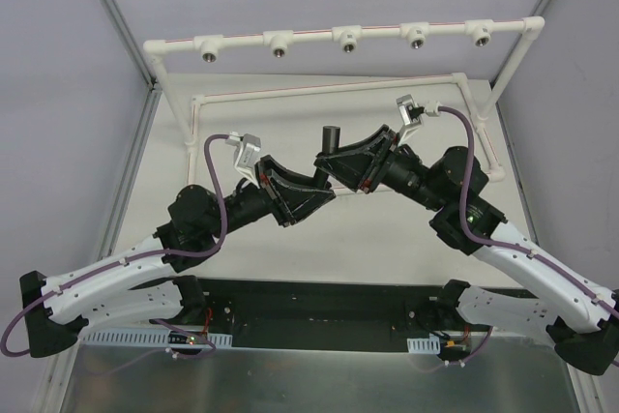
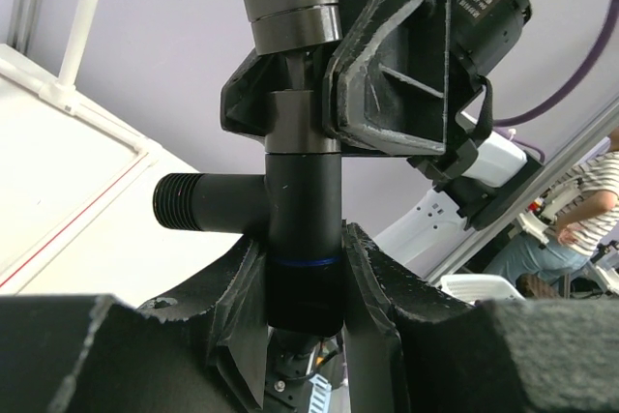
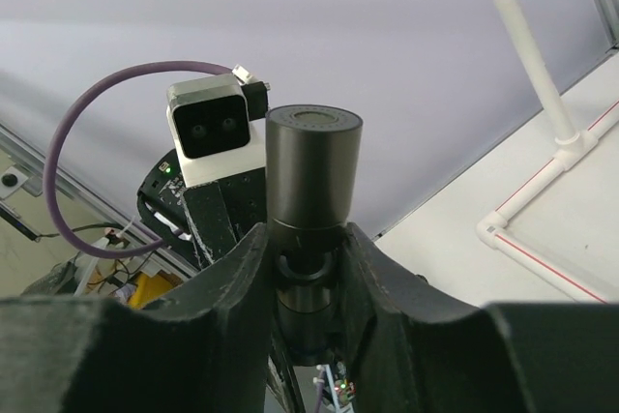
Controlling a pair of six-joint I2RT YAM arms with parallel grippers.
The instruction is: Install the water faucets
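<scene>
A black T-shaped water faucet (image 2: 303, 202) with a threaded side stem (image 2: 191, 202) is held upright between both grippers above the table's middle. My left gripper (image 2: 305, 273) is shut on its lower end, below a thin blue ring. My right gripper (image 3: 308, 258) is shut on its neck, just under the stubby cylinder (image 3: 311, 166) that forms the top end. In the top view the cylinder (image 1: 332, 134) sticks up where the left gripper (image 1: 308, 195) and right gripper (image 1: 340, 166) meet. I cannot tell if the cylinder is a separate part.
A white pipe frame (image 1: 242, 39) with several metal-threaded fittings (image 1: 278, 43) spans the back. A lower white pipe loop (image 1: 319, 87) lies on the table behind the grippers, with a post (image 3: 522, 36) at the right. The left wrist camera (image 3: 215, 132) is close to the cylinder.
</scene>
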